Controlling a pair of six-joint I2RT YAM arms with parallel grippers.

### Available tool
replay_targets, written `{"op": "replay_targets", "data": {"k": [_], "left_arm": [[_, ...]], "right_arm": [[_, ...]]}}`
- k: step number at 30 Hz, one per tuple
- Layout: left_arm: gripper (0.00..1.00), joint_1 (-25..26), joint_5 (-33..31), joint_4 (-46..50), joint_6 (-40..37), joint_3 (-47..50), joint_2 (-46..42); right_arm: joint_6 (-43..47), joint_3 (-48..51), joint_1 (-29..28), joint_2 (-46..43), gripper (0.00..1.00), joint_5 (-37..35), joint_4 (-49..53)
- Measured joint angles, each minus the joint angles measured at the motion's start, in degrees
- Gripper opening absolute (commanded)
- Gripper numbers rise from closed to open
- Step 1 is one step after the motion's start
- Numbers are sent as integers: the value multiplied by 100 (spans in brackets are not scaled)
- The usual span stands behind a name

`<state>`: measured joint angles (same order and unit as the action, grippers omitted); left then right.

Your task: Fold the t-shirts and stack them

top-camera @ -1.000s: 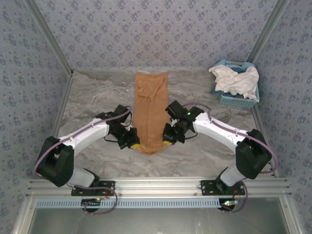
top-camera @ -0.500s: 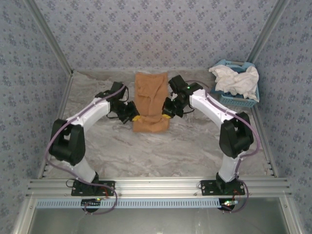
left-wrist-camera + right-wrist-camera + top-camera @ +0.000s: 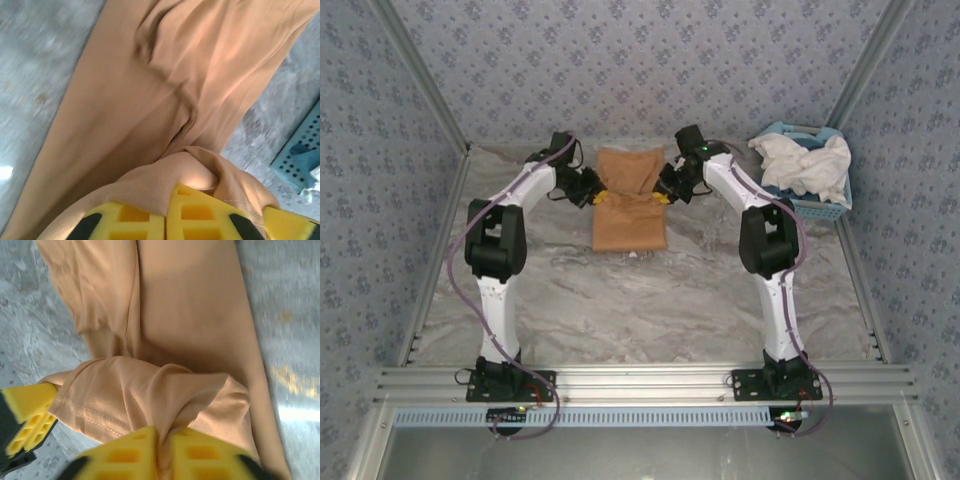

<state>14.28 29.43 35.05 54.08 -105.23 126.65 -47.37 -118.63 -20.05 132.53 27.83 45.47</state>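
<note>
The tan-orange t-shirt (image 3: 630, 218) lies at the back middle of the table as a narrow strip, its near end doubled over toward the far end. At the fold's left corner my left gripper (image 3: 599, 196) (image 3: 166, 216) is starting to open, with a hem of the shirt (image 3: 150, 95) still between its yellow pads. Opposite it, my right gripper (image 3: 661, 197) (image 3: 164, 452) is starting to open on a bunch of the same cloth (image 3: 190, 310) at the right corner. The white t-shirt (image 3: 805, 165) sits crumpled in the basket.
A light blue lattice basket (image 3: 810, 208) (image 3: 295, 150) stands at the back right, close to the right arm. Patterned walls close in the marble table (image 3: 620, 300) at the back and both sides. Bare marble lies between the shirt and the arm bases.
Both grippers have carried the shirt's near end from the front of the table toward the far end, doubling the long strip over itself. Both arms now reach far back.
</note>
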Motion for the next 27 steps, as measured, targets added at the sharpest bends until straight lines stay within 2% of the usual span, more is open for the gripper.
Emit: {"op": "replay_targets", "data": {"k": [2, 3, 7, 9, 11, 15, 18, 21, 23, 25, 27], "left_arm": [[52, -20, 39, 42, -55, -490, 372], [55, -42, 35, 57, -98, -623, 470], [57, -79, -63, 70, -227, -538, 382], [56, -81, -166, -7, -299, 22, -4], [53, -98, -264, -157, -299, 975, -660], [33, -111, -328, -398, -144, 2721, -1937], [21, -111, -275, -616, -11, 3414, -2284], [15, -103, -223, -765, 59, 3464, -2111], [9, -98, -205, -769, 59, 3165, -1816], [6, -76, -212, -758, 28, 2717, -1473], [6, -79, -234, -732, -24, 2243, -1134]], "right_arm": [[24, -192, 111, 280, 62, 92, -162], [42, -240, 155, 356, 64, 109, -208], [352, -326, 337, 413, 63, 103, -240], [544, -203, 393, 251, 62, 48, -258], [675, 365, 435, -195, 60, -42, -422], [710, 1958, 356, -1390, 42, -166, -789], [549, 2752, 140, -1945, 25, -195, -1182], [387, 2988, -116, -1967, 13, -188, -1523], [286, 2986, -269, -1808, 6, -166, -1709], [201, 2951, -356, -1604, 5, -144, -1797], [160, 2911, -385, -1381, 10, -122, -1845]]}}
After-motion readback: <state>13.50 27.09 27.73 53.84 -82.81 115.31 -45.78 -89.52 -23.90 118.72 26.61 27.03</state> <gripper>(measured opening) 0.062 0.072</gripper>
